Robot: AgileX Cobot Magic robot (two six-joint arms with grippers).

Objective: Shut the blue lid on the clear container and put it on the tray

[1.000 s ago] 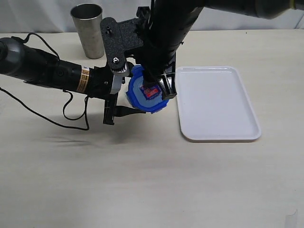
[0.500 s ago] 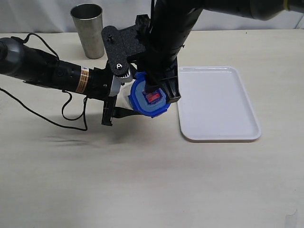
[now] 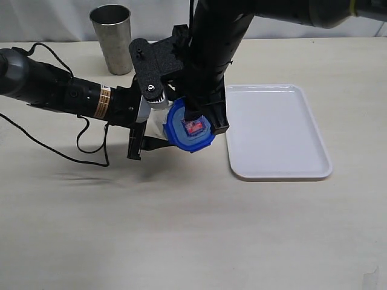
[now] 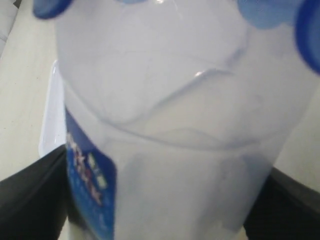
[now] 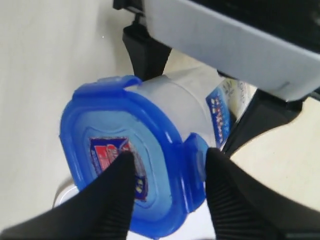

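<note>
Clamping the translucent clear container [image 4: 175,115]: left end effector [image 4: 162,202]; right end effector [image 5: 170,167]: grip unclear.

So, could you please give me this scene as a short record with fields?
Round bright-blue plastic lid: on the mouth of the tall clear plastic container
Left tool: shut on the container, holding it tilted
Right tool: straddling one lid flap; grip unclear
Flat white rectangular plastic tray: nothing on it
Grey steel cup: upright, apart
</note>
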